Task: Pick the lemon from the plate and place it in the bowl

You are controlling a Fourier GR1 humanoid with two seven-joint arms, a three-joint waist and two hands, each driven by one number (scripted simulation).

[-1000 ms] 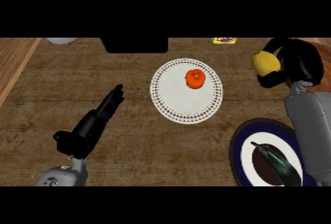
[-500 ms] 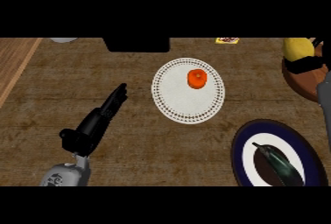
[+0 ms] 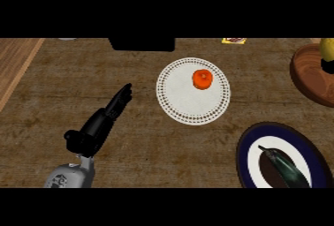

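The yellow lemon shows at the right edge, over the far part of the brown wooden bowl. A black piece of my right hand lies just under the lemon and still seems curled on it; the remainder of that hand is out of view. The white plate with a dotted rim sits mid-counter and carries an orange-red round fruit. My left hand rests open at the lower left, fingers straight and pointing toward the plate, holding nothing.
A dark blue plate with a white ring around a dark brown centre holds a dark green vegetable at the lower right. A black box and a small yellow packet stand at the back edge. A lighter wood strip runs along the left.
My right hand has carried the lemon rightward, almost out of view, and its forearm has left the picture, uncovering the brown bowl. The left hand has barely moved.
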